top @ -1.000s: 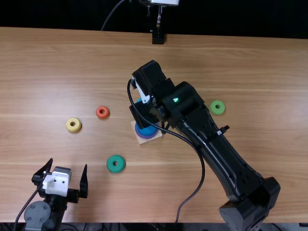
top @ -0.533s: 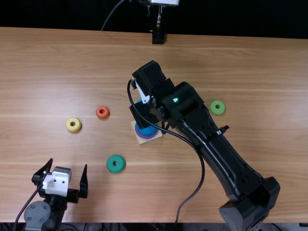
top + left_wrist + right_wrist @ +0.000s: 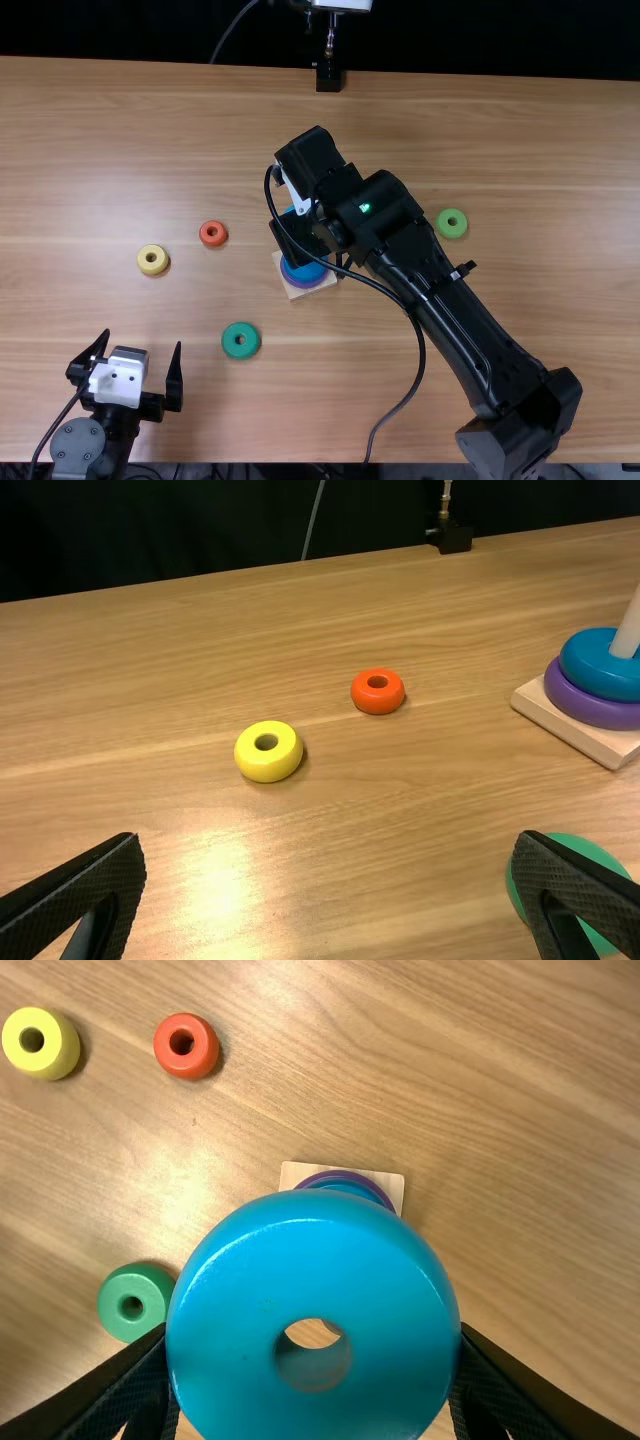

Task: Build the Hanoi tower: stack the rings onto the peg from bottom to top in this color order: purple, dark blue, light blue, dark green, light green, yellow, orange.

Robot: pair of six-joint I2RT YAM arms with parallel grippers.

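Observation:
In the top view, my right gripper (image 3: 300, 238) is over the wooden base (image 3: 296, 291), which bears the purple ring (image 3: 600, 709) and dark blue ring (image 3: 598, 670) around the peg (image 3: 630, 625). My right gripper (image 3: 313, 1334) is shut on the light blue ring (image 3: 235, 1290), held flat above the stack; this ring hides the peg in the right wrist view. Open and holding nothing, my left gripper (image 3: 141, 342) stays at the near left; its fingers frame bare wood, left gripper (image 3: 332, 842). Lying flat are the dark green (image 3: 229, 347), light green (image 3: 460, 231), yellow (image 3: 143, 264) and orange (image 3: 219, 240) rings.
My right arm (image 3: 450, 310) stretches from the near right edge to the middle, passing near the light green ring. A black stand (image 3: 328, 76) is at the table's far edge. A cable (image 3: 418, 370) loops beside the right arm.

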